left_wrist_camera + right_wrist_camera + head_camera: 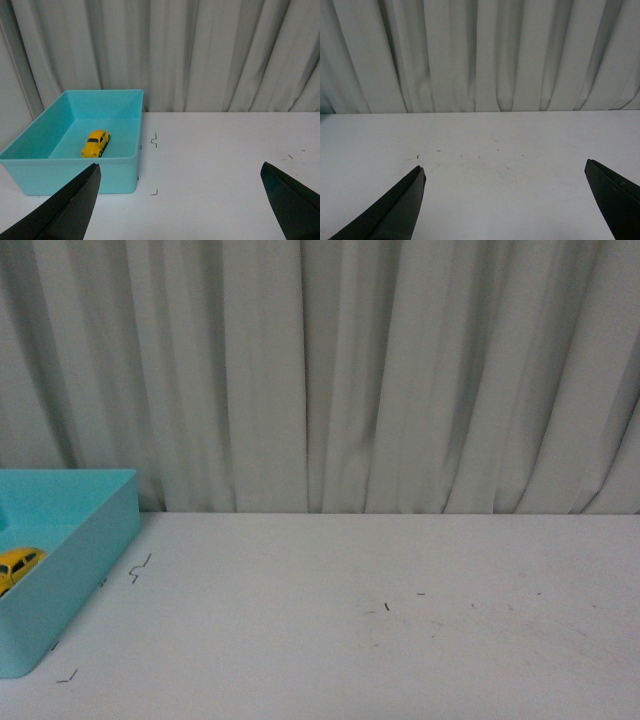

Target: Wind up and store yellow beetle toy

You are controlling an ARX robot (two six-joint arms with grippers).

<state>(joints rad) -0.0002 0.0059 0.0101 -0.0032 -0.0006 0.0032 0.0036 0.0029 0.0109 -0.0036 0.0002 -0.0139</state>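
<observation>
The yellow beetle toy (95, 143) lies inside the turquoise box (120, 170) on the white table. In the front view the toy (17, 566) shows at the far left edge, inside the box (85, 560). My left gripper (180, 172) is open and empty, back from the box and above the table, its fingers (75, 200) wide apart. My right gripper (504, 172) is open and empty over bare table, away from the toy. Neither arm shows in the front view.
A pale pleated curtain (330, 370) hangs behind the table's far edge. Small black corner marks (154, 140) sit on the table beside the box. Faint scuffs (470, 160) mark the table's middle.
</observation>
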